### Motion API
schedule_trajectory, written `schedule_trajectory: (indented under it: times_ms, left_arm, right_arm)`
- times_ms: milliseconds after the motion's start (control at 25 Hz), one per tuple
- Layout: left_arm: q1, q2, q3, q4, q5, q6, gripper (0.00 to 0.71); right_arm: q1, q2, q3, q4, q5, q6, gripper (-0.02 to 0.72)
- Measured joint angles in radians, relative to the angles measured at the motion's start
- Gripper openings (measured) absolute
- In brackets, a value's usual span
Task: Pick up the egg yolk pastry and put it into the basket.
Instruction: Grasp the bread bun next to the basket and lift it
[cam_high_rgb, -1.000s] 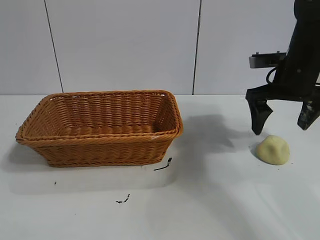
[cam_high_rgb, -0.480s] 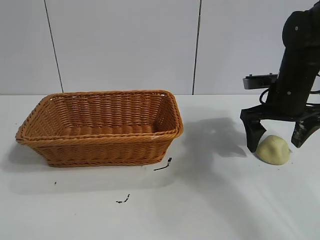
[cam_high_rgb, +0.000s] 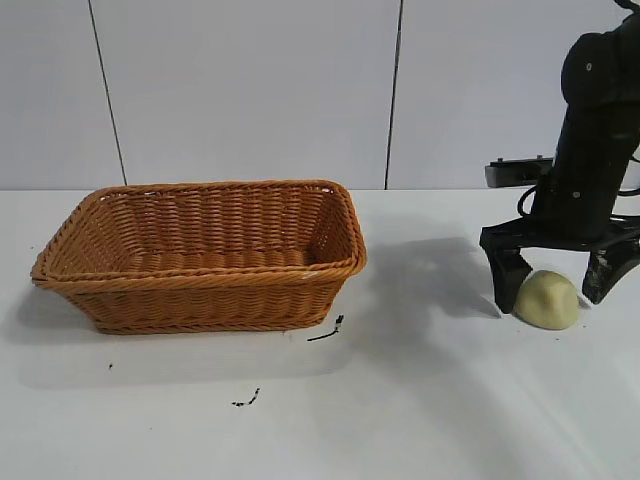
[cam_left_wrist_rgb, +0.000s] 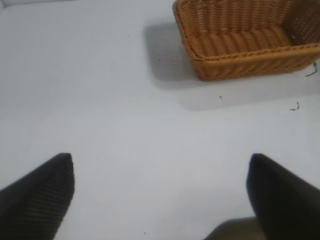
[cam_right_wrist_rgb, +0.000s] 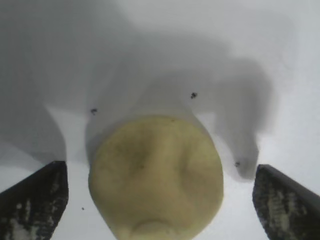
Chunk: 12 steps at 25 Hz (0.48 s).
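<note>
The right gripper (cam_high_rgb: 555, 290) sits wide around the pastry (cam_high_rgb: 546, 299) on the desk (cam_high_rgb: 400, 400), holding nothing. Next it should squeeze, lift, and go to the basket (cam_high_rgb: 200, 255)

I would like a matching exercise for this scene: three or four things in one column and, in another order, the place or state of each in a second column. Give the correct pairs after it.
Things:
1. egg yolk pastry
2. basket
3. right gripper
4. left gripper

Places or states:
A. holds nothing inside, on the table's left side in the exterior view
B. fingers open over bare table, away from the work
C. lies on the table between two dark fingers
D. open, fingers lowered on either side of the pale lump

Pairs: 1-C, 2-A, 3-D, 4-B
</note>
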<state>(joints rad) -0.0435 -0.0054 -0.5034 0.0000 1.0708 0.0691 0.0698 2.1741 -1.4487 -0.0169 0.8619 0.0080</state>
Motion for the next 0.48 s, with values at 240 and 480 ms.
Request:
schedule_trajectory:
  times_ms: [240, 480]
  left_arm:
    - [0.0, 0.0, 0.0, 0.0, 0.0, 0.0, 0.696]
    - [0.0, 0.0, 0.0, 0.0, 0.0, 0.0, 0.696]
  right_arm:
    - [0.0, 0.0, 0.0, 0.001, 0.0, 0.0, 0.255]
    - [0.0, 0.0, -0.01, 0.001, 0.015, 0.0, 0.197]
